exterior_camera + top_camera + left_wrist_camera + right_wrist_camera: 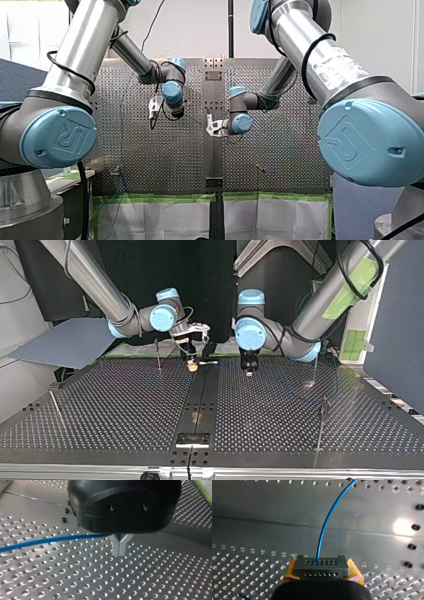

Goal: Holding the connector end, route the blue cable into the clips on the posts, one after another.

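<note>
Two tools work low over the perforated worktop [75, 580]. My left tool [119, 552] has its metal fingers closed, the blue cable [50, 540] meeting them at their fork. My right tool [322, 571] pinches the dark connector [321, 565] between yellow pads, with the cable rising from it.

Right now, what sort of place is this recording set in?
Probably a robotics lab cell: my silver, blue-capped left arm and right arm over a perforated metal table with thin metal posts; my right gripper, jaws shut, holds a black connector block.
</note>
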